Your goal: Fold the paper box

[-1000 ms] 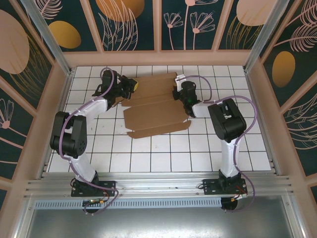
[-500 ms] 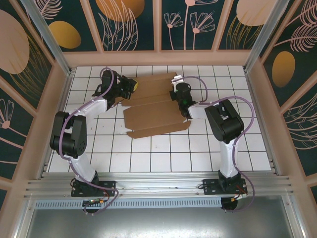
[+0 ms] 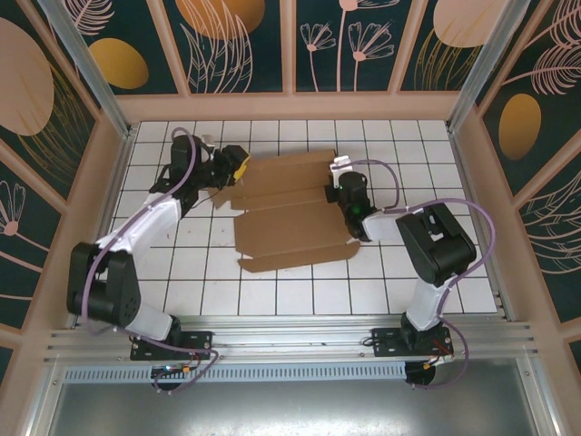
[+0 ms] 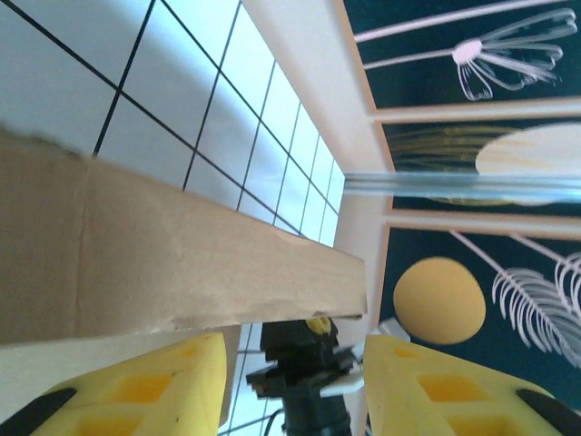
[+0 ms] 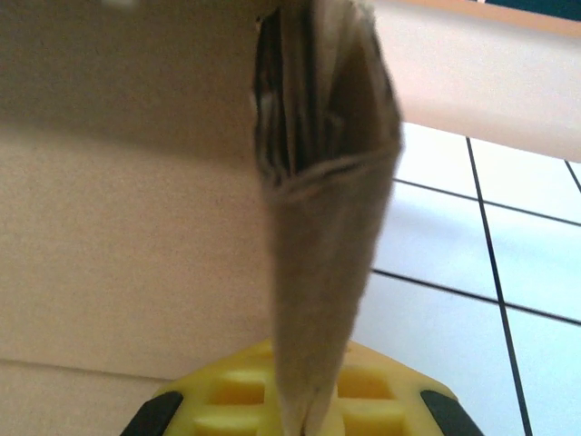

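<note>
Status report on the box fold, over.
Left tool open at edge of box. Right tool shut on a flap. Box a creased sheet, not yet formed. Nothing in the way.

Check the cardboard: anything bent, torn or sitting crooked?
Yes. A flap of the paper box, pinched in the right hand, looks crumpled, with creases bunched near its edge rather than one clean fold. The sheet also lies skewed to the grid lines of the table.

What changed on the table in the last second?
The left claw opened and let go of the paper box, and the left arm rose a little. The paper box slid slightly right and nearer. The right claw stayed shut on its right flap.
</note>
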Robot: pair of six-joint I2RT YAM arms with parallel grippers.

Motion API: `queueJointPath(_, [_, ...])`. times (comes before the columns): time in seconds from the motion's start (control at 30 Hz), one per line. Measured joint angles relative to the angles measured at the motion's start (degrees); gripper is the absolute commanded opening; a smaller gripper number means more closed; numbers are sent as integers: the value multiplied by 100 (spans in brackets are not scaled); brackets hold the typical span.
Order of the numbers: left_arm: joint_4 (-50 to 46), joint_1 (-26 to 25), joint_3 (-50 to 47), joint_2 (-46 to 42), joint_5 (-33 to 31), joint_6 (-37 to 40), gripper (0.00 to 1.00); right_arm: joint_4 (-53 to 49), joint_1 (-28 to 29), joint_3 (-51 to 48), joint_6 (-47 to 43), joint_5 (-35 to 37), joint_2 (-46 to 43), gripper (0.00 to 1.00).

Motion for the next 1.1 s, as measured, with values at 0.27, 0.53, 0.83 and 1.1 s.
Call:
queueJointPath(0.27, [-1099, 0, -780, -1613, 114, 1102, 45, 686, 205, -1023, 323, 273, -404, 0])
queueJointPath(0.53, [-1805, 0, 42, -1423, -426, 2076, 43, 1609, 514, -1692, 433, 693, -446, 0])
queueJointPath(0.83, [-2103, 0, 192, -496, -723, 2719, 40, 2131, 605, -2039, 461, 828, -448, 0])
queueJointPath(1.1, [-2155, 0, 190, -466, -691, 2739, 40, 2131, 610, -2039, 483, 828, -446, 0])
